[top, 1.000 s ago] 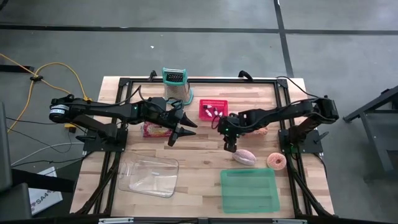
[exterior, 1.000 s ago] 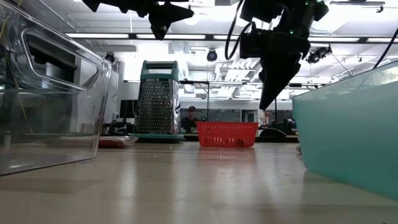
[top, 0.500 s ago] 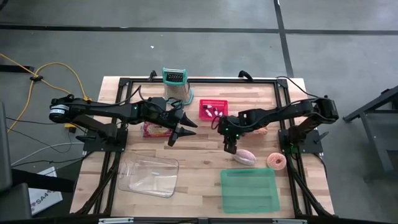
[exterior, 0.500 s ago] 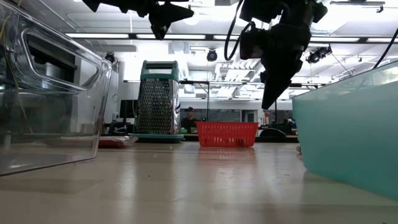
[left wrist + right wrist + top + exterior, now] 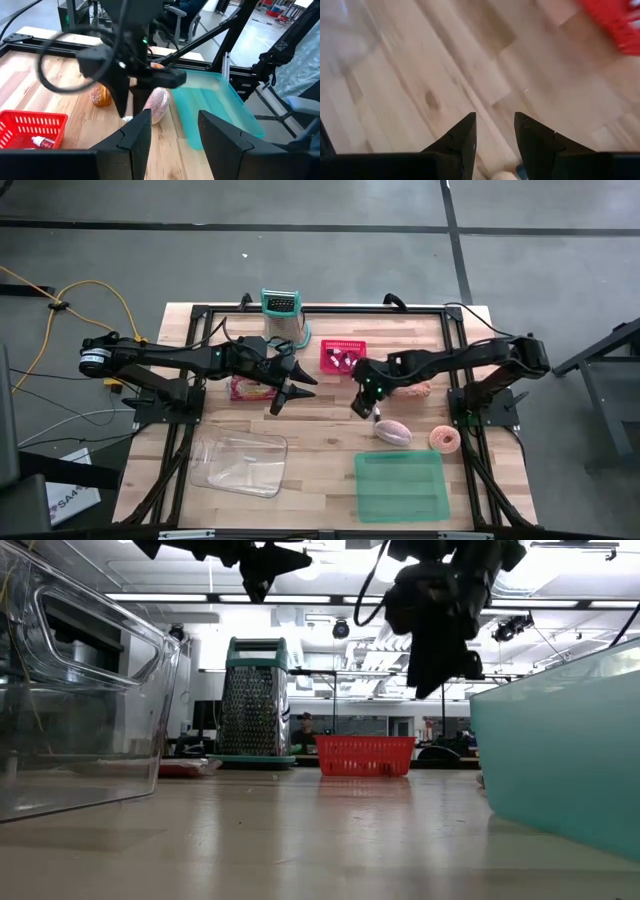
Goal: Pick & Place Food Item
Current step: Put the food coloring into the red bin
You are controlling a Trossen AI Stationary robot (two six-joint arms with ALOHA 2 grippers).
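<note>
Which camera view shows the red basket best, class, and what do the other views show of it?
The high view: the red basket shows whole from above, with small items inside. The low view shows only its side wall, far off. The left wrist view catches one corner, with a small bottle inside. The right wrist view shows just a blurred red edge.

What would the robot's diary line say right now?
right gripper: open, empty, above the table beside pink food item | left gripper: open, empty, waiting mid-table | green tray: nothing in it
</note>
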